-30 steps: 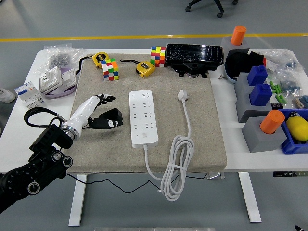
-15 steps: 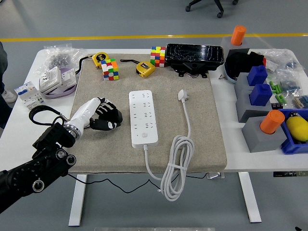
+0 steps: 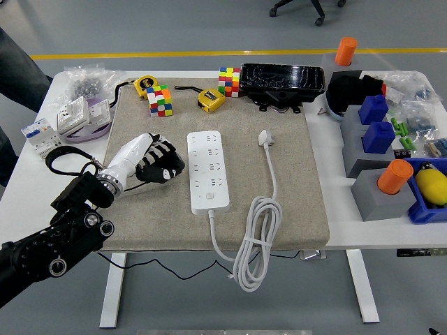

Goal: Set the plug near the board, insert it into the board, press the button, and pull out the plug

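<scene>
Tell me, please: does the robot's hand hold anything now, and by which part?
The black plug is held, in the left hand's fingers. The left hand rests on the mat with its fingers loosely curled, just left of the power strip. The strip's own plug lies apart, right of the strip, untouched.

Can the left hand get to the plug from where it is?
Yes, with no reach needed: the left hand sits left of the power strip, the plug already in its fingers.

The left hand (image 3: pixel 155 162) has edged closer to the board (image 3: pixel 208 172).
</scene>
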